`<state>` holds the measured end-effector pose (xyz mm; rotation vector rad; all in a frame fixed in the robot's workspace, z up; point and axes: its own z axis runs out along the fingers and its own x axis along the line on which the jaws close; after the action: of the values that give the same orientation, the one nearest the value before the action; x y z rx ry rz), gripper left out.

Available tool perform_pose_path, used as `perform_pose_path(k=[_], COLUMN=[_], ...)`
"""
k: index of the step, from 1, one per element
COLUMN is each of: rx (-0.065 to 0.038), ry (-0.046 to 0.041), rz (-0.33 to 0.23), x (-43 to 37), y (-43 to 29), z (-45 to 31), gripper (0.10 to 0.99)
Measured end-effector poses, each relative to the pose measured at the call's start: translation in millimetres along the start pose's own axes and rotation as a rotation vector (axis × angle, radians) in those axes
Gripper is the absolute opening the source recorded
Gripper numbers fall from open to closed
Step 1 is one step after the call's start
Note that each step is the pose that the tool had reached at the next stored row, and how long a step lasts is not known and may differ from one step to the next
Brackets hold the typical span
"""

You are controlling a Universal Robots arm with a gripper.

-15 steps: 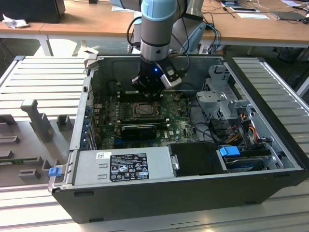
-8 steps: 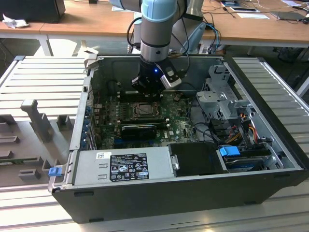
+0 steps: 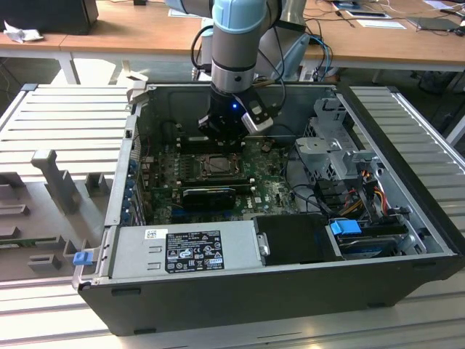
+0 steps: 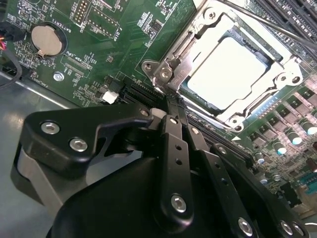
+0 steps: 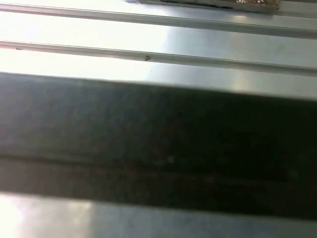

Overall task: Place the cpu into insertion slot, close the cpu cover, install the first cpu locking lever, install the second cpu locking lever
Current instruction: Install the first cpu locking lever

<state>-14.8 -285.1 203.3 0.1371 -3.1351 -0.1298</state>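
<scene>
The black tool point(image 4: 171, 101), fingers pressed together, touches the silver-grey metal cpu cover point(image 4: 171, 69) edge; beyond it, the pale square cpu point(image 4: 230, 72) sits seated.

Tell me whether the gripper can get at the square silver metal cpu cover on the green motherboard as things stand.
Probably yes: in the second wrist view the black gripper sits right at the edge of the square silver metal cpu cover, with nothing between them.
</scene>
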Motion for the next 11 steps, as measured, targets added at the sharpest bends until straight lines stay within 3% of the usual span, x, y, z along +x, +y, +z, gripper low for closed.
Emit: perform_pose_path(k=[5,11], rx=[0.003,0.003], ry=[0.0004,0.0003], rz=[0.000,0.000], x=[0.0,0.3], y=[0.6,-2.9], z=[-7.0,-7.8], gripper=[0.106,0.106])
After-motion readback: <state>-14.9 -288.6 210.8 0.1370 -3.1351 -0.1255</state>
